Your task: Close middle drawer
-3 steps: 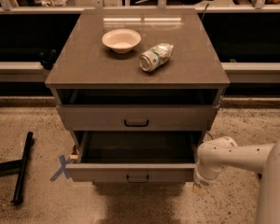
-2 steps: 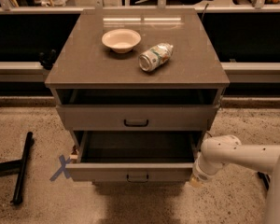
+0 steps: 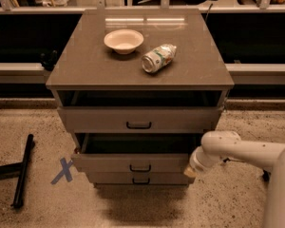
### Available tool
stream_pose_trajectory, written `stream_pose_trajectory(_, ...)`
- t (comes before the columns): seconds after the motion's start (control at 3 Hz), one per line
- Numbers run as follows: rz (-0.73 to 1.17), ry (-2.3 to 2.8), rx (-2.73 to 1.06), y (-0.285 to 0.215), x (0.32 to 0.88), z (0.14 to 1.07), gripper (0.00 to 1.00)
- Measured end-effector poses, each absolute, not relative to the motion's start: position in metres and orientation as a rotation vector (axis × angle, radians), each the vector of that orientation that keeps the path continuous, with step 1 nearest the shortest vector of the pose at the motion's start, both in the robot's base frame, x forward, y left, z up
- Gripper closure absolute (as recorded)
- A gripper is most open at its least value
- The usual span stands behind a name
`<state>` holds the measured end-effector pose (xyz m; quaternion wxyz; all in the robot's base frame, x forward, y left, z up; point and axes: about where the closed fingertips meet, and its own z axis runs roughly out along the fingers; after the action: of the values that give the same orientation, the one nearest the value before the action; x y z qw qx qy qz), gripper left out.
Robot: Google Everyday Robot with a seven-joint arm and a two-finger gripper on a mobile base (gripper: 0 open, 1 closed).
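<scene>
Middle drawer [image 3: 137, 161] partly pulled out below the desk [image 3: 85, 65] top, dark tray showing | my pincer [image 3: 190, 171] at its front panel's right end | grip state: I cannot tell

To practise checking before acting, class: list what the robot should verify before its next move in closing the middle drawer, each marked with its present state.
1. Grey-brown middle drawer with dark bar handle shut: not ok, partly open.
2. Gripper at that front's right end: ok.
3. Drawer's dark tray free of objects: cannot tell, shadowed.
4. Cream bowl and white-green can lying on the grey-brown cabinet top, back from its edge: ok.
</scene>
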<state>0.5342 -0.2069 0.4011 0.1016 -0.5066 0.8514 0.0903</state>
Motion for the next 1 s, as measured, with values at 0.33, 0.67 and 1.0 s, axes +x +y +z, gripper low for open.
stream_pose_trajectory(0.33,0.294,2.467,-1.428,-0.192,0.572,0.401,1.00)
stream_pose_trajectory(0.67,0.294,2.467,-1.428,-0.192,0.572,0.401,1.00)
stream_pose_trajectory(1.0,0.298,2.423,-1.382,-0.189,0.602,0.397,1.00)
